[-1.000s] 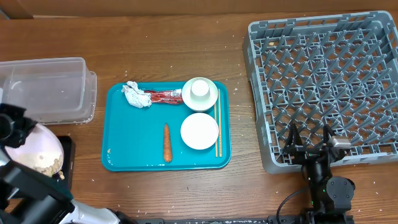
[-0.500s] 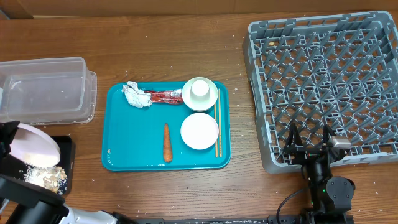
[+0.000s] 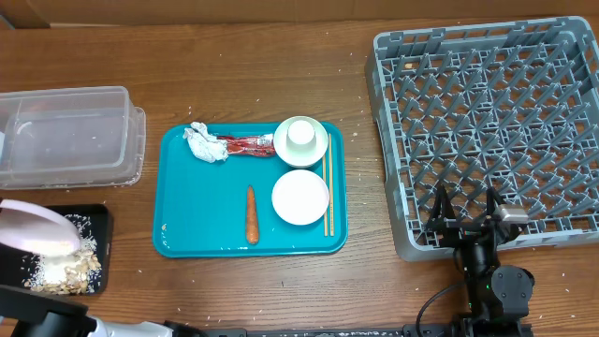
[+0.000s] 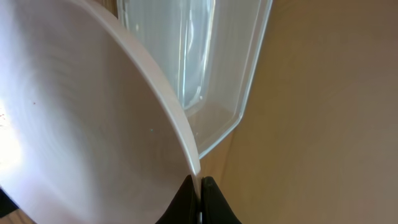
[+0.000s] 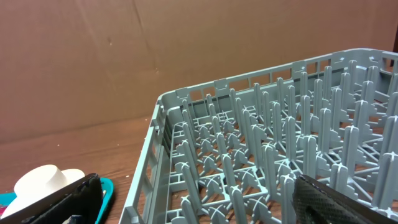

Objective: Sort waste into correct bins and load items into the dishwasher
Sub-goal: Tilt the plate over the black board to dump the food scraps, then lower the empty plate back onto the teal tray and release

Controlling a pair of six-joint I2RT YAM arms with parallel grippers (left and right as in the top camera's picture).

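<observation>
Left hand (image 4: pixel 199 200) is pinched shut on the plate (image 3: pixel 37 231) rim. The plate is tipped steeply over the black tray (image 3: pixel 99 234) at the counter's (image 3: pixel 281 56) near-left corner. Rice (image 3: pixel 65 269) is piled in the black tray, with a few grains scattered around the pile. Tub (image 3: pixel 70 131) sits just behind the black tray.

On the teal tray (image 3: pixel 197 225), mid-counter:
- White wrapper (image 3: pixel 201 143) and red wrapper (image 3: pixel 245 145) are touching at the far edge.
- Carrot (image 3: pixel 251 213) lies alone near the middle.
- Cup (image 3: pixel 301 135) sits on the far dish (image 3: pixel 318 150); the near dish (image 3: pixel 300 197) is just in front of it.
- Chopsticks (image 3: pixel 328 192) run along the right side, next to both dishes.

Rack (image 3: pixel 496 103) is on the right, well apart from the teal tray. Right hand (image 3: pixel 465 208) has its fingers spread wide, holding nothing, parked at the rack's near wall.
</observation>
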